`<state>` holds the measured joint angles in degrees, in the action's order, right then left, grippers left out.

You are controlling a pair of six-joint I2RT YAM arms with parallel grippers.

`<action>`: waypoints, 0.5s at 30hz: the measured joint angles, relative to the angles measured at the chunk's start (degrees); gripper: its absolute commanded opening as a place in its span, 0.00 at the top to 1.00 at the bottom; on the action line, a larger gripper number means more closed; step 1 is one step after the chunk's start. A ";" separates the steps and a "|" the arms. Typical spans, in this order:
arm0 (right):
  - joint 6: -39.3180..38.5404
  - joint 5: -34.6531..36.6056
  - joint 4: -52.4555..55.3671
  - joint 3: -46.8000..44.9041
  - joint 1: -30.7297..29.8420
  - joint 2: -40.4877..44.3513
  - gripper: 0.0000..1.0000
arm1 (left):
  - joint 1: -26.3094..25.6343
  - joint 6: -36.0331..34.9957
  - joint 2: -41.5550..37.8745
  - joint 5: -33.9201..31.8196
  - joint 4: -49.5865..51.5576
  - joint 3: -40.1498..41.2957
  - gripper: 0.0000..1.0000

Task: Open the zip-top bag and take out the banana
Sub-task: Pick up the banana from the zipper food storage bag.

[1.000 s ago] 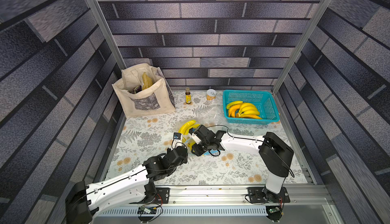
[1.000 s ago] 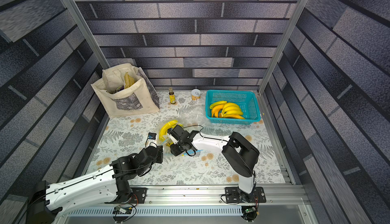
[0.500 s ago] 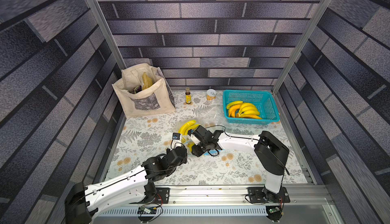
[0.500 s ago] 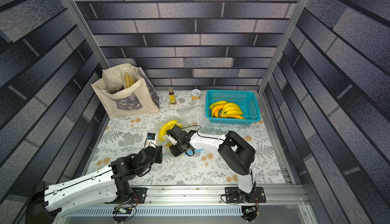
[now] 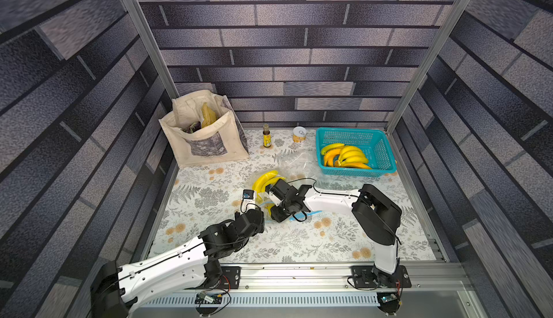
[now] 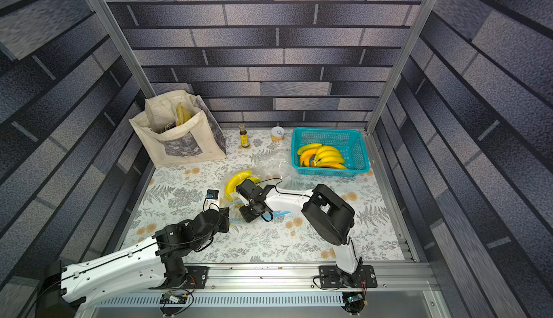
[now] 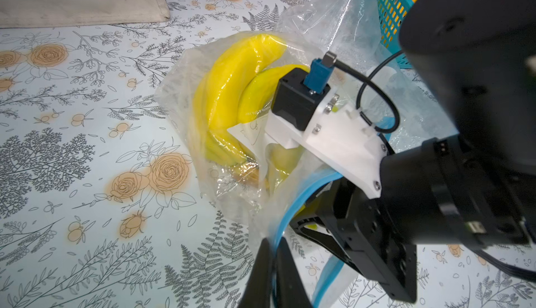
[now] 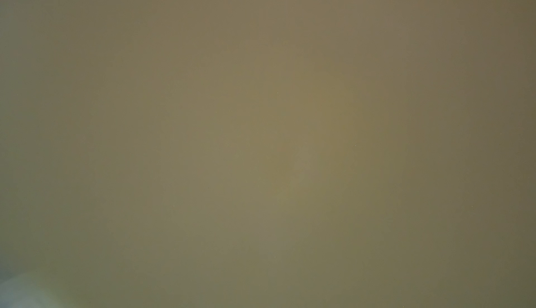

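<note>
A clear zip-top bag (image 7: 185, 100) with a blue zip rim (image 7: 293, 213) lies mid-table and holds a yellow banana (image 5: 263, 180) (image 6: 236, 180) (image 7: 232, 89). My left gripper (image 7: 274, 251) (image 5: 259, 210) is shut on the blue rim at the bag's near side. My right gripper (image 7: 307, 226) (image 5: 271, 209) reaches into the bag's mouth from the right, beside the banana's stem end. Its fingertips are mostly hidden by plastic and its own body. The right wrist view is only a yellow-brown blur.
A cloth tote (image 5: 206, 140) stands at the back left. A small bottle (image 5: 266, 135) and a can (image 5: 299, 134) stand at the back. A teal basket (image 5: 386, 155) of bananas sits at the back right, with the far end of the clear zip-top bag (image 5: 296, 161) beside it.
My right arm has pushed a little further left into the bag's mouth. The left gripper has kept its hold on the rim and barely moved.
</note>
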<state>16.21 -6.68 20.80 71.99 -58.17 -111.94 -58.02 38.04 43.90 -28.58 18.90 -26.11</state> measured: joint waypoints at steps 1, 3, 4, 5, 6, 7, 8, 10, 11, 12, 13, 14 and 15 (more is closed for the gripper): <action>0.02 0.00 0.02 0.20 -0.02 -0.04 0.59 | 0.00 0.07 -0.24 0.00 0.00 0.17 0.92; 0.02 0.15 0.09 0.52 -0.11 -0.31 0.61 | 0.00 0.20 -0.55 0.00 0.02 0.37 0.92; 0.00 0.22 0.31 0.79 -0.11 -0.52 0.62 | 0.00 0.24 -0.63 -0.02 0.04 0.44 0.92; 0.02 0.26 0.44 1.03 -0.13 -0.70 0.63 | 0.00 0.39 -0.70 -0.02 0.04 0.50 0.92; -0.02 0.46 0.55 1.31 -0.17 -0.87 0.64 | 0.00 0.44 -0.79 -0.04 0.11 0.57 0.92; -0.07 0.70 0.94 1.68 -0.24 -1.07 0.65 | 0.00 0.50 -0.83 -0.07 0.15 0.57 0.92; -0.24 1.03 1.40 2.08 -0.35 -1.38 0.67 | 0.00 0.59 -0.87 -0.13 0.20 0.59 0.92; -0.79 1.99 2.69 3.87 -0.66 -2.51 0.73 | 0.00 0.63 -1.07 -0.22 0.33 0.59 0.92; -0.94 2.45 3.23 4.70 -0.85 -3.02 0.74 | 0.00 0.66 -1.18 -0.24 0.42 0.59 0.92; -1.09 3.06 3.69 5.40 -1.05 -3.45 0.75 | 0.00 0.70 -1.29 -0.26 0.42 0.63 0.92; -1.16 3.54 3.98 5.75 -1.25 -3.67 0.76 | 0.00 0.90 -1.42 -0.28 0.42 0.76 0.92; -1.20 3.91 4.09 5.81 -1.38 -3.69 0.76 | 0.00 1.03 -1.55 -0.31 0.42 0.92 0.92; -1.25 4.15 4.11 5.81 -1.49 -3.69 0.78 | 0.00 1.07 -1.68 -0.39 0.44 1.11 0.92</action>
<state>14.96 -2.52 24.91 77.80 -59.66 -115.63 -58.02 39.11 42.22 -28.97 19.33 -24.99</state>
